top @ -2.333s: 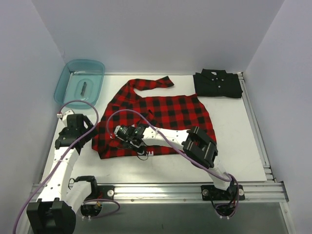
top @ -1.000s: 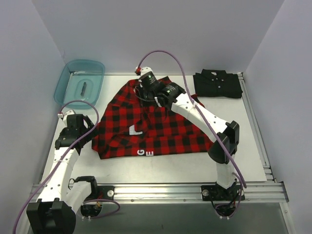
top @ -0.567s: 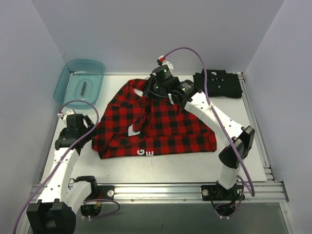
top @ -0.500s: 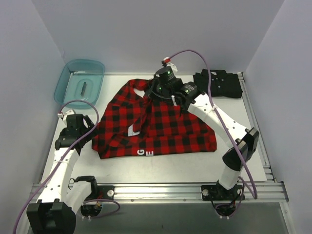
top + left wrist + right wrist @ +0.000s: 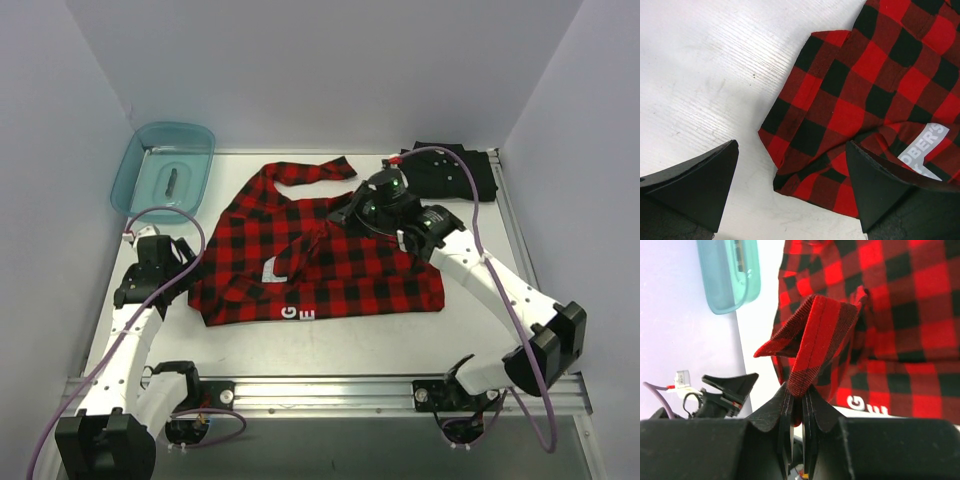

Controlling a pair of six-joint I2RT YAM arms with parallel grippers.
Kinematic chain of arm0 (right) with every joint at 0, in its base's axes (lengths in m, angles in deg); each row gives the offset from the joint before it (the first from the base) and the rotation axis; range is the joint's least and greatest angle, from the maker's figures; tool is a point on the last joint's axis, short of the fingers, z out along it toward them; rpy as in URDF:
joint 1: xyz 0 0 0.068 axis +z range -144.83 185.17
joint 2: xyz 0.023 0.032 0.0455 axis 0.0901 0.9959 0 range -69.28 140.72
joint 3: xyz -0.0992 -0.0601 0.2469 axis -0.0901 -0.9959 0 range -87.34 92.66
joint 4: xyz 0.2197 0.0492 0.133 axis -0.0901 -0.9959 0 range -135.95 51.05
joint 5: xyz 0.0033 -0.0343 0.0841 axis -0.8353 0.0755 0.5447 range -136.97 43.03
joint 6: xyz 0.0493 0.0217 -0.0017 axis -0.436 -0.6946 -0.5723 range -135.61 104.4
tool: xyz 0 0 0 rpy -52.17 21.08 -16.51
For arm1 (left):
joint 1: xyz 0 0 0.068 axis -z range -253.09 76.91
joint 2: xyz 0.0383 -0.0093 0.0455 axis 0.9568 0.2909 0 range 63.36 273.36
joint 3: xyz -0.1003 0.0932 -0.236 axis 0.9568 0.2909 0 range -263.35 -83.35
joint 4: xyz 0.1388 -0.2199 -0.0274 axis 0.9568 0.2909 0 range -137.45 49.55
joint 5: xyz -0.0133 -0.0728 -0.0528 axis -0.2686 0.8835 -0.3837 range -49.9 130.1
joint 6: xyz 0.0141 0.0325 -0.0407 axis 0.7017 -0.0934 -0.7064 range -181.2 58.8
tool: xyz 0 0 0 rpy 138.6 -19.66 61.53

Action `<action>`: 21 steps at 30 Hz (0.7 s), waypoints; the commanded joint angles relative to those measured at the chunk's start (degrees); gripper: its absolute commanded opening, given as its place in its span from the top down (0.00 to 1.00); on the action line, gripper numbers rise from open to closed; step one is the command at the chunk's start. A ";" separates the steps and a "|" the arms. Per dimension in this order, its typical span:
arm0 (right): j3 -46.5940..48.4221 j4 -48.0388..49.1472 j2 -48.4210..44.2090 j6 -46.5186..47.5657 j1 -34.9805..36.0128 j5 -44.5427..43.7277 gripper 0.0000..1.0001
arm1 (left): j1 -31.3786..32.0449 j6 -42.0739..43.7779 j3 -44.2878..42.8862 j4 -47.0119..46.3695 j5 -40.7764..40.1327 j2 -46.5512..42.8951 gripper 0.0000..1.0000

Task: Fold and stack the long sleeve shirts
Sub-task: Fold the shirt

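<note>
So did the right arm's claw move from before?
Yes. The right gripper, shut on the plaid shirt, has moved right, away from the teal bin and toward the black shirt.

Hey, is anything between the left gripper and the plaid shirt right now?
Nothing visible. The left gripper hangs above the plaid shirt, its open fingers framing the shirt's edge over the table.

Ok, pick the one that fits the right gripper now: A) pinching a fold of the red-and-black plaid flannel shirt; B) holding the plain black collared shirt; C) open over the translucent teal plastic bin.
A: the right wrist view shows the right gripper shut on a raised fold of the red-and-black plaid flannel shirt.
</note>
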 commanded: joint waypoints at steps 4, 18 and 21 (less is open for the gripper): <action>-10.16 -0.71 -10.40 0.01 -4.40 2.61 1.00 | -0.15 0.68 0.02 -2.43 0.76 -0.55 0.03; -26.60 -3.08 -15.60 11.80 -14.07 4.19 1.00 | 0.11 1.12 0.20 -2.70 1.56 -0.38 0.03; -29.24 -2.91 -15.69 11.62 -14.25 3.14 1.00 | 0.20 1.30 0.37 -2.70 1.82 -0.46 0.03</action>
